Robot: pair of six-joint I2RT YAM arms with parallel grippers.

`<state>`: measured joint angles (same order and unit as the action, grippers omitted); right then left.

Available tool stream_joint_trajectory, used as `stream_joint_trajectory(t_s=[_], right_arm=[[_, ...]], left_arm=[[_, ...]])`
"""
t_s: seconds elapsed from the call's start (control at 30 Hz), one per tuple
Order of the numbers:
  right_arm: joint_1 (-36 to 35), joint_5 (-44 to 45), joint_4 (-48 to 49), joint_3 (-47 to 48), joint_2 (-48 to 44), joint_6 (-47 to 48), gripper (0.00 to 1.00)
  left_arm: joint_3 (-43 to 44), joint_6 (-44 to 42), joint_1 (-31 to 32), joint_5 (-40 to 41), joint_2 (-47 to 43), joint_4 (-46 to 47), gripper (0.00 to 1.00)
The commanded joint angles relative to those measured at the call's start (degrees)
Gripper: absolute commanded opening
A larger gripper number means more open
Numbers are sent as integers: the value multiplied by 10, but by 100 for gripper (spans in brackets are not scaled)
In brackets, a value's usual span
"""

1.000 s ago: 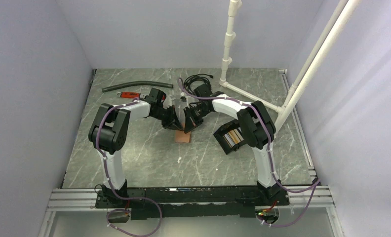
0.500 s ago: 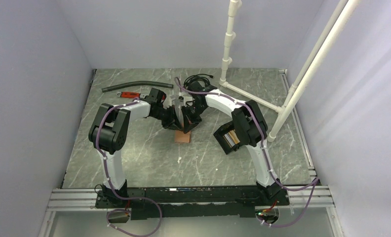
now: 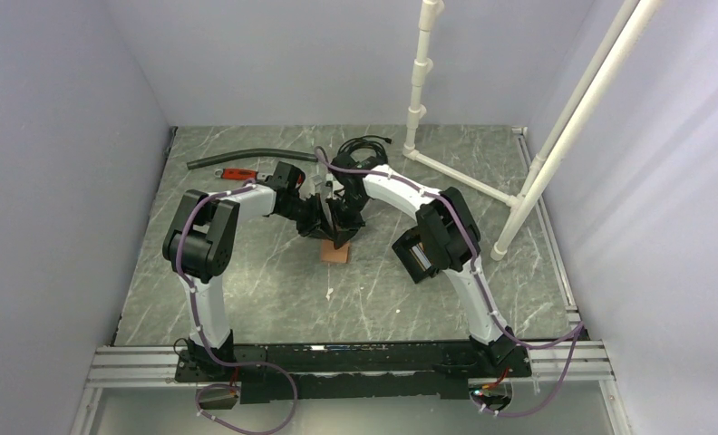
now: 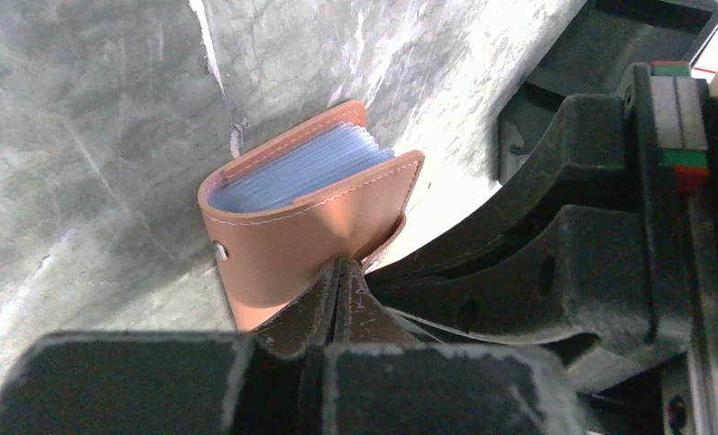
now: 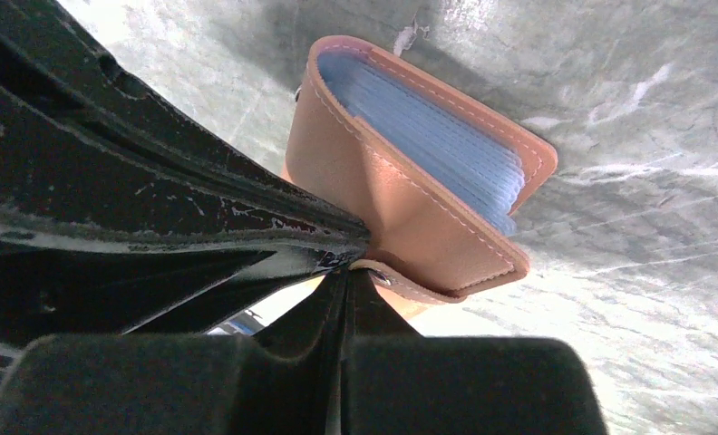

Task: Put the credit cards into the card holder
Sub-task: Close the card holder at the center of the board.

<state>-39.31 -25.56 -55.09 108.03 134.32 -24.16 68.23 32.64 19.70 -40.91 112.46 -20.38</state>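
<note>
Right arm [image 3: 393, 189] swung left, right pincer [image 5: 351, 267] pinching tan wallet [image 5: 410, 208]

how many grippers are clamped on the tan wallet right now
2. The left gripper, reaching in from the left, is shut on the tan wallet at its snap flap. The right gripper is shut on the same flap from the opposite side.

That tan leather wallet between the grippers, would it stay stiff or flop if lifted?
Likely floppy: the tan leather wallet has thin covers bowing around blue sleeves. Probably light, being small. Pinched at one edge by left gripper and right gripper, it may fan open; it already gapes.
</note>
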Motion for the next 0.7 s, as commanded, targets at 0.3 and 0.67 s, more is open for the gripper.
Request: stream_joint_trajectory(t_s=[0.3,0.67], right_arm=[[-24,47,126,-97,-79,34,16],[-25,134,226,-245,-268,-13,47]], left_arm=[[-17,-11,21,49,24,-22,0],[-7,-1,16,34,4,-27,0]])
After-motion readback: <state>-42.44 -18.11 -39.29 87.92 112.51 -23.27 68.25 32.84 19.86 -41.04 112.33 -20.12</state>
